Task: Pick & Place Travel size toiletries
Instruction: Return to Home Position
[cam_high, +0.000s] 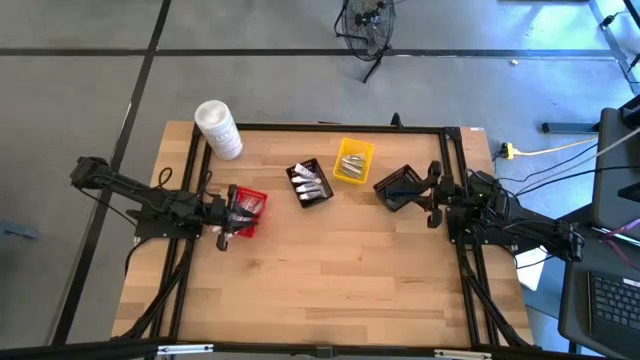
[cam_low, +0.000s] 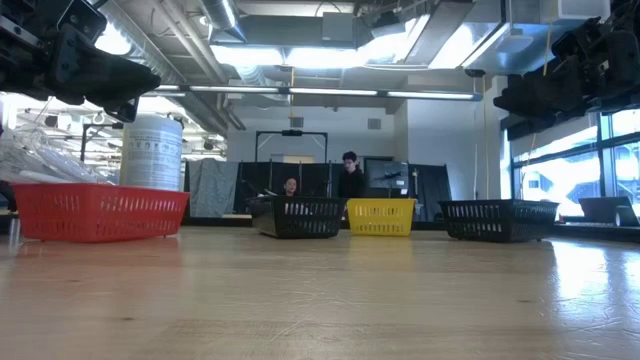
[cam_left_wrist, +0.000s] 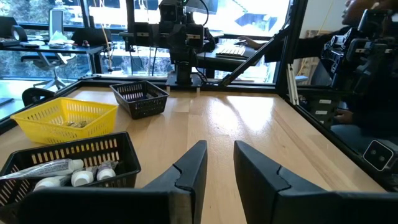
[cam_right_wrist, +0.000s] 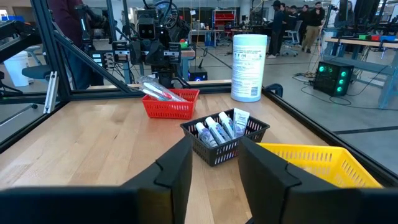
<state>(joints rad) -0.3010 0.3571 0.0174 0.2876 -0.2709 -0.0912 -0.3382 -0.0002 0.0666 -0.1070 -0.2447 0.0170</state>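
Four baskets: one red, one yellow and two black, all on the wooden table (cam_high: 330, 270).
Landmark: the black basket with tubes (cam_left_wrist: 93, 155), near the middle of the table.
White tubes (cam_right_wrist: 217, 129): they lie side by side inside the black basket with tubes.
Yellow basket (cam_high: 368, 152): just beside the black basket with tubes, on its right and a bit farther back.
Silvery things (cam_high: 350, 163): small, lying in the yellow basket.
Red basket (cam_right_wrist: 169, 109): near the black basket with tubes, on its left.
Wrapped sticks (cam_right_wrist: 157, 91): long, in clear wrap, poking up out of the red basket.
Second black basket (cam_left_wrist: 140, 99): to the right of the black basket with tubes, past the yellow basket.
White tub (cam_high: 218, 128): standing up at the back left corner, well apart from the black basket with tubes.
Left gripper (cam_left_wrist: 219, 150): by the red basket, left of the black basket with tubes. Its two fingers are apart, with a gap between them.
Right gripper (cam_right_wrist: 216, 143): by the second black basket, right of the black basket with tubes. Its two fingers are apart too.
People (cam_low: 350, 175): several, in the room far behind the black basket with tubes.
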